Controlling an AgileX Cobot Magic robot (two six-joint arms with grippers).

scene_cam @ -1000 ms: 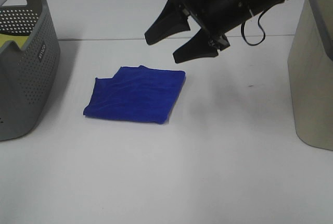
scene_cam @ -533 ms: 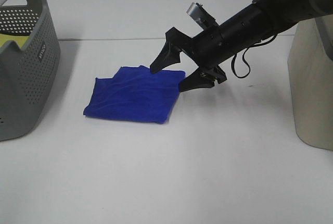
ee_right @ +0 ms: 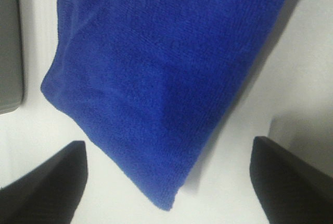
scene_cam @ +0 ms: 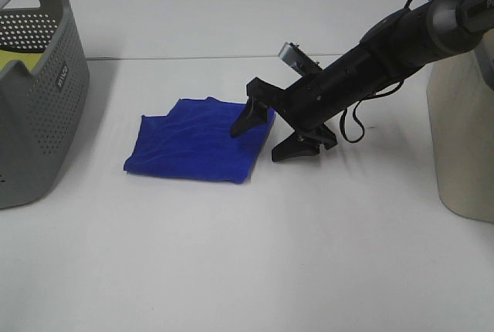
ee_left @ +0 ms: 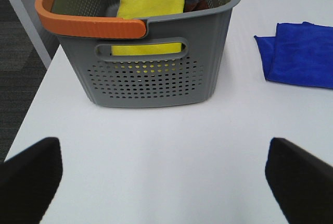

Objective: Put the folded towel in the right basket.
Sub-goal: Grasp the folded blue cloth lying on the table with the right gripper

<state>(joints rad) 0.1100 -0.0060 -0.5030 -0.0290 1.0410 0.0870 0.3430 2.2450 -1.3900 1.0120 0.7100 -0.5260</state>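
The folded blue towel (scene_cam: 193,143) lies flat on the white table, left of centre. My right gripper (scene_cam: 267,136) is open and low at the towel's right edge. One finger (scene_cam: 248,118) stands over the towel and the other (scene_cam: 297,149) over the bare table just right of it. In the right wrist view the towel (ee_right: 156,73) fills the space between the open fingertips of the right gripper (ee_right: 166,179). The right basket (scene_cam: 463,116), beige, stands at the right edge. My left gripper (ee_left: 166,179) is open and empty, short of the grey basket; the towel (ee_left: 302,54) lies beyond.
A grey perforated basket (scene_cam: 31,108) with an orange handle (ee_left: 88,23) stands at the left and holds a yellow towel (ee_left: 151,5). It also shows at the edge of the right wrist view (ee_right: 8,41).
My right gripper has come down from above the table to the towel's right edge, still open. The towel has not moved.
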